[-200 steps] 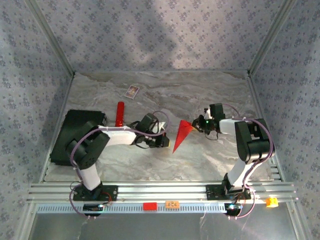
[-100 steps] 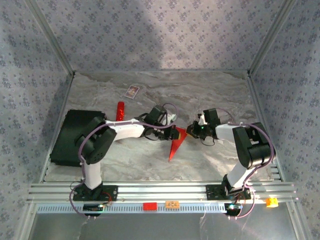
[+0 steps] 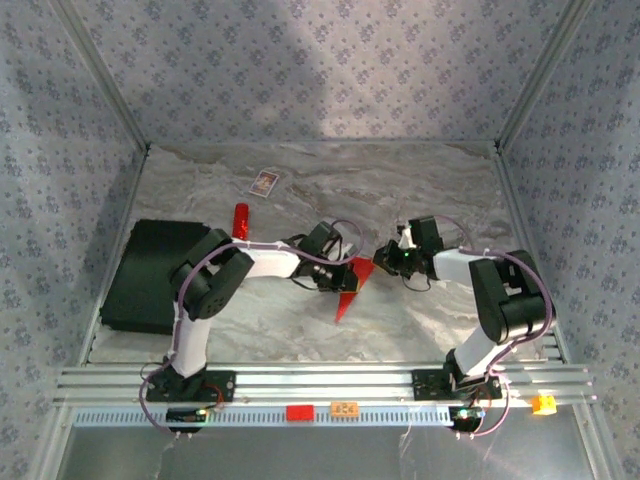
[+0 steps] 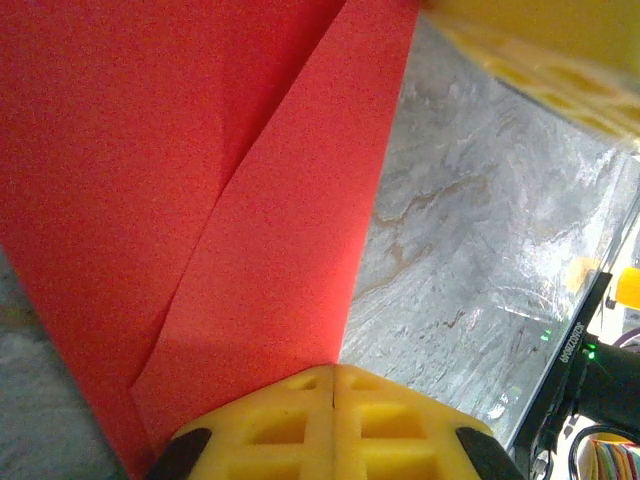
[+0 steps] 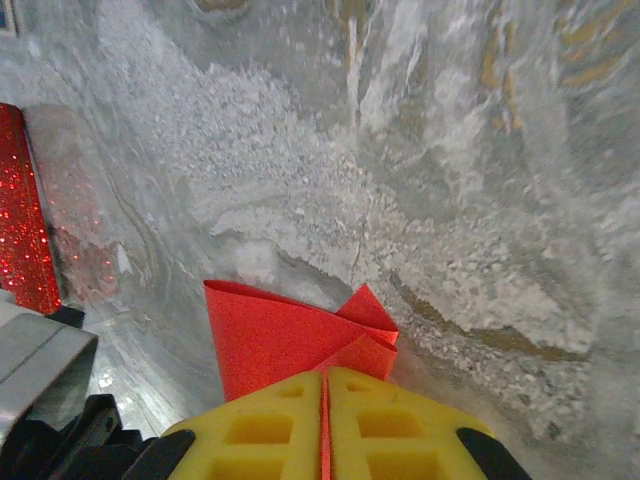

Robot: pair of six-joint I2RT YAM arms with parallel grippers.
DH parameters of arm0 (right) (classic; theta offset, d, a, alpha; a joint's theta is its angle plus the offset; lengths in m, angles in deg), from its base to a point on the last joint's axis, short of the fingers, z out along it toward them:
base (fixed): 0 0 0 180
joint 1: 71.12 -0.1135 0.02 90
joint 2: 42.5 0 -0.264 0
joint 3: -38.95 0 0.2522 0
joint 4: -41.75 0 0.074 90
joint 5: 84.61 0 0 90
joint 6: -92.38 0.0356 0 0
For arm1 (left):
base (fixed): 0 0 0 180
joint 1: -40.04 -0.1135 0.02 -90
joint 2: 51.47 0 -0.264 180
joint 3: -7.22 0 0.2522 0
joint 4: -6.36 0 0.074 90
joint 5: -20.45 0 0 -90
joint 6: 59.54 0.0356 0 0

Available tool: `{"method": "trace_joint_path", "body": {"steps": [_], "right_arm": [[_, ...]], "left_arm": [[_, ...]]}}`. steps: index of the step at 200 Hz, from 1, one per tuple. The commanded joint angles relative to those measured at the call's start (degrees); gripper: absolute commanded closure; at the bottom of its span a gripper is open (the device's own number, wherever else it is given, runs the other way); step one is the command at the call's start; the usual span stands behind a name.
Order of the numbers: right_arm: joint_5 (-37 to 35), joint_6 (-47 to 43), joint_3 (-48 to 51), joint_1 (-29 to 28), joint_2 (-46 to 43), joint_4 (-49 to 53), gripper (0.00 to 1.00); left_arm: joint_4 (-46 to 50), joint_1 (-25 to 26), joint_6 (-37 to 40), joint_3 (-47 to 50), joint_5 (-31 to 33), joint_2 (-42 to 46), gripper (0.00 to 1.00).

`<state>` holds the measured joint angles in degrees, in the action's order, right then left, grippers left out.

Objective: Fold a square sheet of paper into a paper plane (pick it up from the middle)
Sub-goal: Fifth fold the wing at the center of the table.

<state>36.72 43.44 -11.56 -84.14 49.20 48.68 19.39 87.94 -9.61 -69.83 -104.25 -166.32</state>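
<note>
Within the last second the left arm was swung in across the bench (image 3: 440, 190), and the left gripper (image 3: 347, 277), which had stood apart from the red paper (image 3: 345, 302), was brought onto it. The paper was meanwhile drawn nearer the arm bases. Only the right gripper held it: the left gripper was pressed shut on top of the folded paper, with the sheet fanning away from its yellow pads, and the right gripper (image 3: 384, 260) was clamped on a curled corner at its own tips. A two-handed crease was judged workable from this hold.

The bench was glossy, in a grey marbled pattern. A matte black mat (image 3: 145, 275) lay well left of the left gripper. The paper was thin, plain and matte, narrowed to a pointed wedge with a diagonal fold line. A glittery red stick (image 3: 240, 222) lay beyond and left of that gripper, with a small printed card (image 3: 264, 182) farther off
</note>
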Motion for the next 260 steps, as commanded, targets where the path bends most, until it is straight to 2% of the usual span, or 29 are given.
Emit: {"method": "trace_joint_path", "body": {"steps": [1,48,77,110,175,212,260], "right_arm": [[1.1,-2.8,-2.3,1.4,-3.4,3.4,0.87],[4.3,-3.9,-2.5,-2.2,-2.2,2.5,0.87],[3.3,-3.9,-2.1,-4.2,1.2,1.8,0.88],[4.5,-3.9,-1.1,-1.2,5.1,-0.7,0.88],[3.8,-3.8,-3.3,3.8,6.9,-2.0,0.88],[2.9,-3.0,-2.3,5.3,5.5,-3.9,0.88],[2.5,-3.6,-1.9,4.0,-2.9,-0.2,0.88]], "left_arm": [[3.2,0.0,0.8,4.4,2.0,-1.5,1.0],[2.8,-0.3,0.9,4.4,1.8,-1.6,1.0],[2.9,-0.3,0.8,4.4,1.5,-1.8,1.0],[2.7,-0.4,0.8,4.6,1.2,-1.7,1.0],[2.0,-0.4,0.4,5.3,0.4,-1.6,1.0],[1.8,-0.4,0.4,5.5,0.2,-1.5,1.0],[1.4,-0.4,0.4,5.7,0.2,-1.4,1.0]]}}
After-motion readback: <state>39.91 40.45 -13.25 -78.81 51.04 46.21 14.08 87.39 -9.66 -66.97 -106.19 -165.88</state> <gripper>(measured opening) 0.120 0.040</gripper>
